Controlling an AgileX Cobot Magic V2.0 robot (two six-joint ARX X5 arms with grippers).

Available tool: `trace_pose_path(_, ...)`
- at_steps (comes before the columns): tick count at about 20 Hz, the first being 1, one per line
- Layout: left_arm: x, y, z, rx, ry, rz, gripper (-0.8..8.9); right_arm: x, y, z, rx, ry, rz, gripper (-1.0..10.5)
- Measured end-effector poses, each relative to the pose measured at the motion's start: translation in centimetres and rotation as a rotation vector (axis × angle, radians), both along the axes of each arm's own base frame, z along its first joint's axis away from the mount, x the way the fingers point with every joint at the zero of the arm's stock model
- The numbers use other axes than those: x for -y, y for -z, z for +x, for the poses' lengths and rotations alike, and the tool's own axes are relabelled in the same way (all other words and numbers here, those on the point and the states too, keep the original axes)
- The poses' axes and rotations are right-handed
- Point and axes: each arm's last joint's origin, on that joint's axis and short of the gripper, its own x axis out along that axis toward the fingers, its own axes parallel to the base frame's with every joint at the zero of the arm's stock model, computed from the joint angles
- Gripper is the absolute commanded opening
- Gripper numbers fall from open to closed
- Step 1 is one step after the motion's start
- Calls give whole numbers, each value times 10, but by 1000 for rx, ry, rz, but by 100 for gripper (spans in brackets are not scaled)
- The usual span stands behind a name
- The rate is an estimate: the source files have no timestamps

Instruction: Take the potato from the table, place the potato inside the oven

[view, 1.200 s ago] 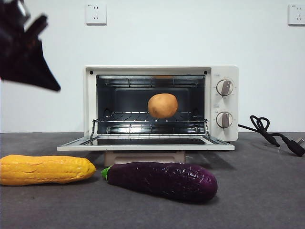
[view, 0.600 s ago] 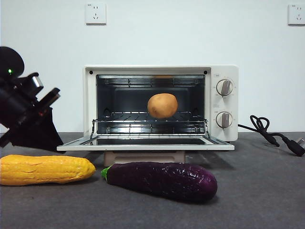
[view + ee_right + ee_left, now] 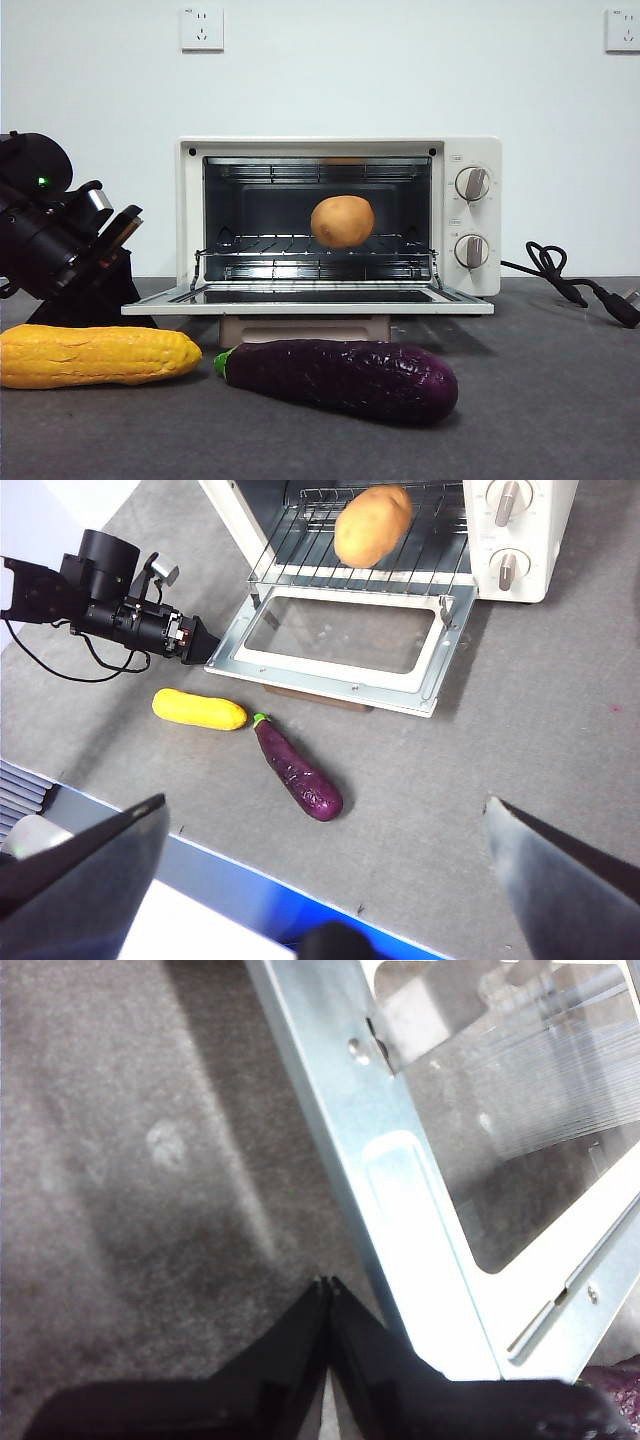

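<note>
The orange-brown potato (image 3: 342, 221) (image 3: 372, 525) lies on the wire rack inside the cream-white oven (image 3: 470, 150) (image 3: 530, 580). The oven's glass door (image 3: 300, 305) (image 3: 420, 1210) hangs fully down. My left gripper (image 3: 325, 1282) (image 3: 195, 640) is shut on nothing, low over the dark grey table (image 3: 540, 400), its tip right beside the door's left front corner. In the front view it shows as the black arm (image 3: 70, 260) at the left. My right gripper (image 3: 325, 820) is open and empty, high above the table's near side.
A yellow corn cob (image 3: 95, 355) (image 3: 198, 709) lies just in front of the left gripper. A purple aubergine (image 3: 340, 378) (image 3: 298, 770) lies before the open door. The oven's black cord (image 3: 565, 280) trails on the table to the right.
The left arm has come down from the upper left to table level and moved right, toward the door's left corner. The potato and the vegetables have stayed put.
</note>
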Motion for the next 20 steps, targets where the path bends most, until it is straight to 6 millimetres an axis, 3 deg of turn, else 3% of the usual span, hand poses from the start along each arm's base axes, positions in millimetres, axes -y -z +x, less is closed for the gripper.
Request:
trace_pose_path(10,-9,-14,13,44,-1,-288,-8,0,0,0,0,0,0,566)
trace_pose_path(20,-5,-52,37,319,-167,-398,-9,0,0,0,0,0,0,566)
